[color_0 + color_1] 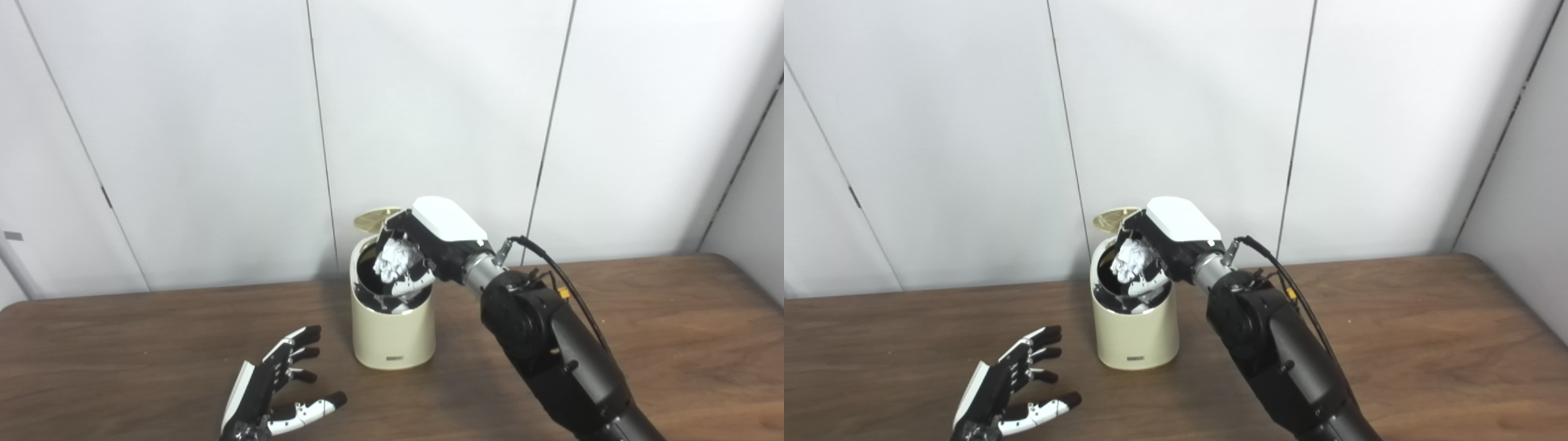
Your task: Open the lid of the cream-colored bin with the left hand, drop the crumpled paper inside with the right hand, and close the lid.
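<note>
White wall panels back the wooden table (674, 318) as the right hand (422, 251) grips the crumpled paper (394, 258) over the cream-colored bin (392, 337), its lid (375, 218) raised behind the fingers, release and closing pending; the left hand (275, 386) rests empty, fingers spread.

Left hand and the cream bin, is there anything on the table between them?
Nothing: only bare wooden table separates the open left hand from the cream bin. Both eye views show that gap clear.
</note>
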Robot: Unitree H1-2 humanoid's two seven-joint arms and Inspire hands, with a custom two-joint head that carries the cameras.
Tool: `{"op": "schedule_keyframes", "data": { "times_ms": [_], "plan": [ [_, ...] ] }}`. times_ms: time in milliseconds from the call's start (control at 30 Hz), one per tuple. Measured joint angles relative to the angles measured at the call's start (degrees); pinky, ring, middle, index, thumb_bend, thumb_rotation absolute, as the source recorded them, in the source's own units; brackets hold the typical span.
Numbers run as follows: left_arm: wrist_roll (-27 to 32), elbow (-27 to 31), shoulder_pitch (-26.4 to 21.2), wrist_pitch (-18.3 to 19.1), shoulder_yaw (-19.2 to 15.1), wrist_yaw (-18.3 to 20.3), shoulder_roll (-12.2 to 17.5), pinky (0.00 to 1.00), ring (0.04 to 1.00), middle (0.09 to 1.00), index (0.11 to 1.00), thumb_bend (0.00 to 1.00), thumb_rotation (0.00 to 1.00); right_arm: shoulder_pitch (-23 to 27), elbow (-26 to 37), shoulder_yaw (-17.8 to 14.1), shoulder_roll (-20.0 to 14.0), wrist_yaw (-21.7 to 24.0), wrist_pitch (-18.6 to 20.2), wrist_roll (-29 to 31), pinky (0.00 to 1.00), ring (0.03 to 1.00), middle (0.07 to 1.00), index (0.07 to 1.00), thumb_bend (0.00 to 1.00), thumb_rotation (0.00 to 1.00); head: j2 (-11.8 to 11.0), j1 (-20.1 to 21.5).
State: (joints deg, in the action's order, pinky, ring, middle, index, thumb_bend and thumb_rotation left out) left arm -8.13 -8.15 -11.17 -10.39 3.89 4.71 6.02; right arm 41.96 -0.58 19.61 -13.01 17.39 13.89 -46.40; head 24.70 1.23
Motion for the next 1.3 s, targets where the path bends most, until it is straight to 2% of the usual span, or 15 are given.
{"op": "schedule_keyframes", "data": {
  "times_ms": [567,1000,1200,1300],
  "plan": [
    [-0.02,0.01,0.0,-0.01,0.0,-0.01,-0.01,0.63,0.799,0.851,0.874,0.78,0.13,0.58,-1.37,0.47,0.04,0.42,-0.25,0.0,0.33,0.417,0.514,0.486,0.5,0.0,0.18,0.0],
    [-0.13,0.01,0.0,-0.01,0.01,-0.01,0.0,0.63,0.808,0.854,0.874,0.78,0.13,1.2,-4.29,1.42,0.13,-2.63,-1.23,-1.27,0.33,0.413,0.511,0.486,0.5,0.0,0.35,0.26],
    [-0.13,0.01,0.0,-0.03,0.21,0.0,0.0,0.62,0.803,0.852,0.87,0.79,0.14,1.41,-5.58,1.64,0.39,-3.88,-1.41,-1.5,0.31,0.408,0.507,0.51,0.5,0.0,0.44,0.09],
    [-0.18,0.01,0.0,-0.03,0.21,-0.02,0.0,0.62,0.803,0.854,0.871,0.79,0.15,1.41,-5.54,1.79,0.36,-3.84,-1.43,-1.59,0.34,0.418,0.502,0.53,0.5,0.0,0.44,0.09]
  ]
}}
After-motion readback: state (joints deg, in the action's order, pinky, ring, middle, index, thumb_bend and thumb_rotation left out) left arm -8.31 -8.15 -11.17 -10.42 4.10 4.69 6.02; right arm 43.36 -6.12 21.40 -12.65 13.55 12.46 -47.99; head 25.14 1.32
